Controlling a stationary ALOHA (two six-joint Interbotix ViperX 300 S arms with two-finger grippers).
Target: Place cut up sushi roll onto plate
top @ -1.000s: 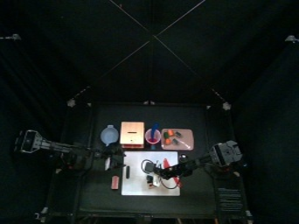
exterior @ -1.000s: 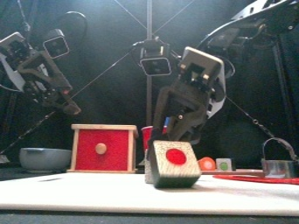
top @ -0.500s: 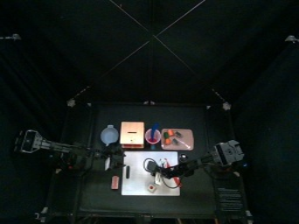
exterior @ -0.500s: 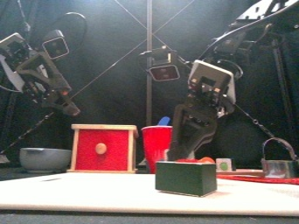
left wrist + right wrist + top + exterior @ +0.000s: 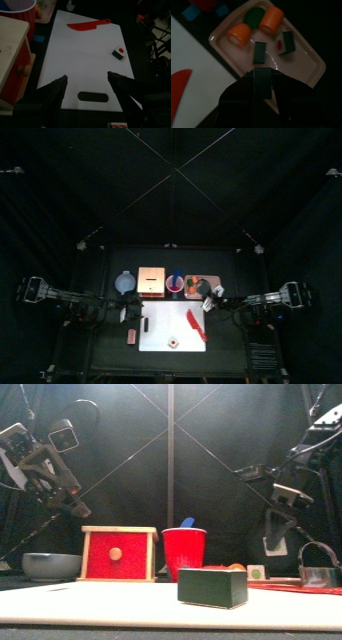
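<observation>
Right pincer (image 5: pixel 262 86), half closed, grips one dark sushi piece (image 5: pixel 262 79) above the pink plate (image 5: pixel 304 62), having swung there from the white board (image 5: pixel 80 55). Two pieces (image 5: pixel 259 52) already lie on the plate; a last piece (image 5: pixel 120 52) waits on the board. Left pincer (image 5: pixel 87 85) hovers open.

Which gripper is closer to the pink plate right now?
Right. The right gripper hangs directly above the pink plate, holding a dark sushi piece. The left gripper hovers over the white cutting board, well away from the plate.
</observation>
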